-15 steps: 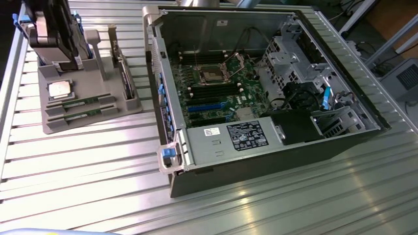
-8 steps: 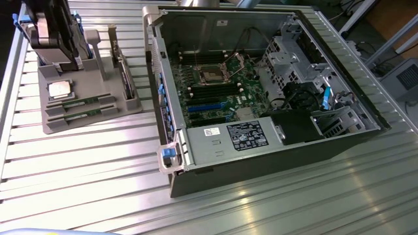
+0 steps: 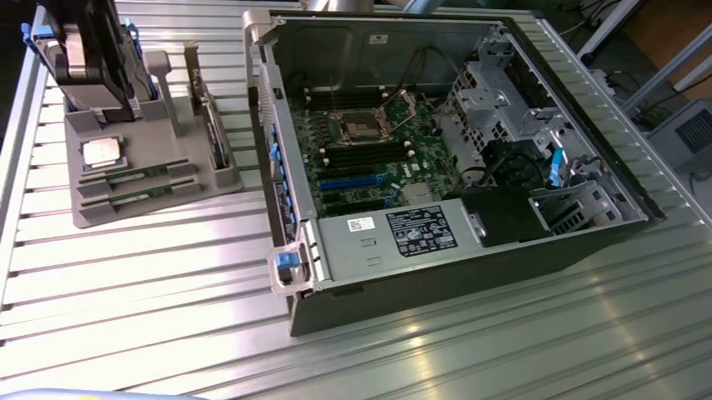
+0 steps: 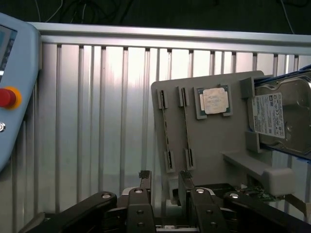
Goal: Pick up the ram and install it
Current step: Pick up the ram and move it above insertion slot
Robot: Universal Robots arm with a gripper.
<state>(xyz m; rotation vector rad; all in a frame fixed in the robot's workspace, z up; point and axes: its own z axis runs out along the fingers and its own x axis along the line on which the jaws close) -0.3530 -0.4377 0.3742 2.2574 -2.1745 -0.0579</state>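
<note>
Listing by the exterior view first: a slatted metal counter [image 3: 167, 275]. A grey holder [image 3: 206, 185] sits toward the exterior view's left. It carries a square silver CPU chip [image 3: 103, 152] and a ram stick [image 3: 142, 175] standing on its long edge in its slot just beside the chip. A second ram stick [image 3: 142, 197] lies parallel to the first, and a hard drive [image 3: 95, 50] stands upright at the back. An open computer case [image 3: 445, 275] sits near the holder, with the motherboard [image 3: 378, 142] inside and a labelled power supply [image 3: 389, 233] at one wall.

Wrist view: my jaws stand partly open, pinching nothing. My two dark fingers [image 4: 145, 187] are apart, close to the holder's [image 4: 218, 141] edge. The ram stick [image 4: 166, 131] and the second ram stick [image 4: 186, 128] lie side by side in their slots, untouched, a little beyond my fingertips. The CPU chip [image 4: 215, 102] is next to them, then the hard drive [image 4: 279, 114] with its white label. A pendant with a red button [image 4: 6, 97] is at the counter's [image 4: 97, 121] side.
</note>
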